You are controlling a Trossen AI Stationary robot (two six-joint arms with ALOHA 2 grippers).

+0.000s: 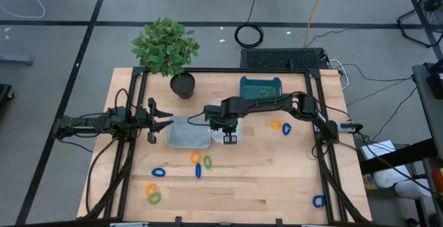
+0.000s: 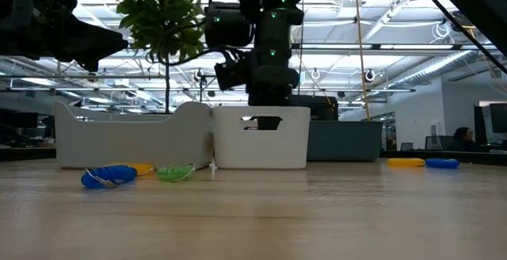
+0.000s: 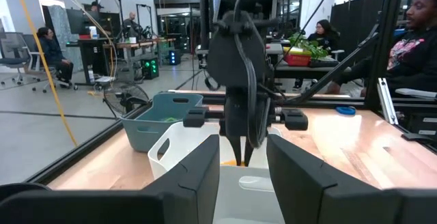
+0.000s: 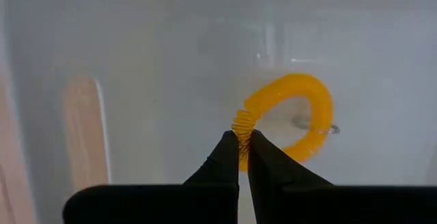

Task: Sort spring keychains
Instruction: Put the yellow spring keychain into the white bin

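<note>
Orange coiled plastic spring keychain (image 4: 293, 118) hung pinched at its coil between the closed fingertips of the right gripper (image 4: 243, 142), just above the floor of the small white plastic bin (image 2: 261, 137). Seen from above, right gripper (image 1: 228, 129) reached over that white bin at the table's middle, directly beside the larger pale translucent tray (image 1: 187, 133). Left gripper (image 1: 160, 124) hovered just left of the pale tray, fingers (image 3: 188, 179) partly apart and holding nothing, pointed at the right arm.

Elsewhere on the light wooden table (image 1: 263, 178): loose keychains in a cluster of orange (image 1: 196, 158), green (image 1: 207, 162) and blue (image 1: 198, 170) in front of the trays, a blue one (image 1: 159, 172) farther left, an orange and green pair (image 1: 152, 193) near the front left corner, an orange (image 1: 276, 124) and blue (image 1: 286, 129) pair to the right, and a lone blue one (image 1: 318, 201) at the front right. Teal plastic bin (image 1: 261, 87) at the back held green coils. Potted green plant (image 1: 167, 50) stood at the back left. People sat at desks in the room beyond.
</note>
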